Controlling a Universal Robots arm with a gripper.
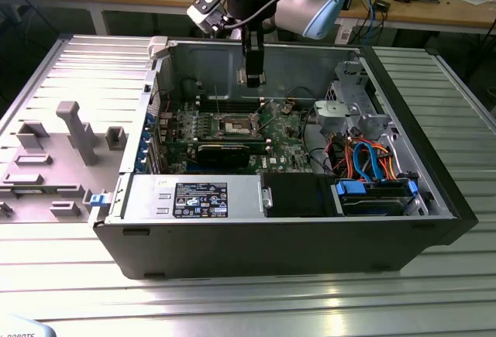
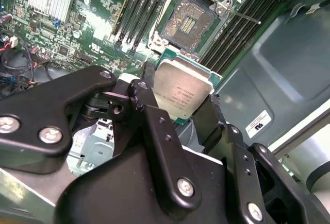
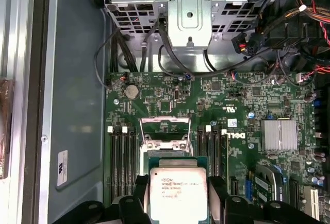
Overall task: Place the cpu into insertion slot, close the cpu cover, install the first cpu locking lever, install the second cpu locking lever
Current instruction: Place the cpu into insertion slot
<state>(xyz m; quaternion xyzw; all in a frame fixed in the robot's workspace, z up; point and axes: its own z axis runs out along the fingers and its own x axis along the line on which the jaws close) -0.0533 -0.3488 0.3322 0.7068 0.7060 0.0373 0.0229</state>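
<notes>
My gripper [image 1: 253, 79] hangs inside the open computer case, shut on the cpu [image 2: 183, 91], a flat square chip with a dull silver top. In both wrist views the black fingers [image 2: 149, 105] clamp the cpu [image 3: 178, 190] by two opposite edges. The insertion slot [image 2: 188, 20] lies uncovered on the green motherboard [image 1: 283, 132] below, its dark centre and contacts showing. In the exterior view the insertion slot [image 1: 239, 125] sits a little below the gripper. The cpu cover [image 3: 165, 119] is a silvery frame raised open at the socket's edge. A thin locking lever [image 2: 242, 17] sticks out beside the socket.
Black memory slots [image 2: 234, 28] flank the socket on both sides. A metal drive cage [image 3: 188, 13] with black cables stands past the board, and orange and blue cables [image 1: 364, 159] lie at the exterior view's right. A finned heatsink [image 3: 279, 134] sits on the board. Grey fixtures [image 1: 74, 132] stand outside the case.
</notes>
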